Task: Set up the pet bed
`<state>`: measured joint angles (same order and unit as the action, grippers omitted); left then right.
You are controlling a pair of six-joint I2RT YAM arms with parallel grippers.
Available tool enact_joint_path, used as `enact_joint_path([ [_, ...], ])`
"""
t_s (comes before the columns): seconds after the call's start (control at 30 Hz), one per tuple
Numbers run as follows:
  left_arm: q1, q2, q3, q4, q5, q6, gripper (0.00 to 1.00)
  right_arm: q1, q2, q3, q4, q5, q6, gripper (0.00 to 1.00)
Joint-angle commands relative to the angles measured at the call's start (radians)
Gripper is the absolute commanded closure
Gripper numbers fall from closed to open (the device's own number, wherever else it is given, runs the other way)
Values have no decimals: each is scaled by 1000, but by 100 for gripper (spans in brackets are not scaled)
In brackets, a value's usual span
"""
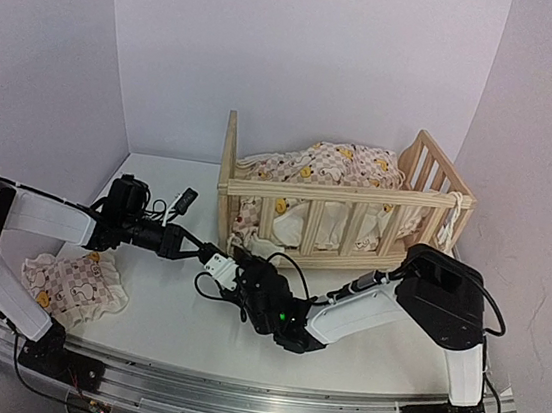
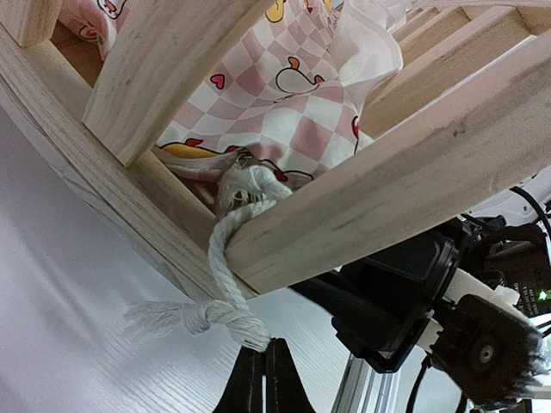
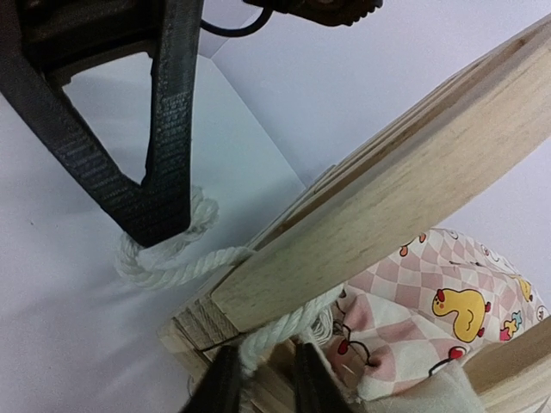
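Low — L gripper (image 2: 263,346) pinches, R gripper (image 3: 258,360) closing on tie string (image 2: 225,258) at frame (image 2: 387,172) corner.

My left tool (image 2: 263,379) sits at 6 o'clock, its fingers pressed together on the tie string (image 2: 225,258) just under the frayed knot (image 2: 202,317). The string climbs and tucks behind the end of a pine rail (image 2: 387,185). The checked duck cushion (image 2: 284,95) is at 12 o'clock, the right arm (image 2: 405,292) at 4 and the white surface (image 2: 69,284) at 8.
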<state>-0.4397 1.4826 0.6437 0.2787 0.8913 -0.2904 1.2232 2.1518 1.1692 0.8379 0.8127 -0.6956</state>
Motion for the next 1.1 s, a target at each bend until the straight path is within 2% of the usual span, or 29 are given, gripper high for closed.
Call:
enact_joint_path([
  [0.0, -1, -4, 12, 45, 20, -8, 100, -17, 21, 15, 12, -1, 37, 88],
  [0.03, -1, -4, 13, 44, 19, -6, 100, -17, 16, 13, 11, -5, 40, 94],
  [0.1, -1, -4, 16, 42, 17, -4, 100, -14, 0, 7, 6, -12, 41, 100],
  [0.27, 0, -8, 14, 39, 5, -6, 100, -3, -105, -59, -74, -72, 119, 100],
  [0.43, 0, -20, 3, 46, -8, -4, 100, -4, -260, -150, -221, -244, 314, 100],
  [0.63, 0, -33, -17, 49, -15, -3, 100, -7, -342, -188, -323, -398, 459, 100],
  [0.77, 0, -39, -17, 32, -21, -12, 100, -10, -382, -202, -372, -555, 518, 100],
  [0.9, 22, -53, -10, -22, -23, -47, 100, -8, -447, -173, -529, -759, 567, 100],
  [1.07, 57, -81, -1, -106, -49, -6, 100, -7, -523, -125, -657, -804, 522, 100],
])
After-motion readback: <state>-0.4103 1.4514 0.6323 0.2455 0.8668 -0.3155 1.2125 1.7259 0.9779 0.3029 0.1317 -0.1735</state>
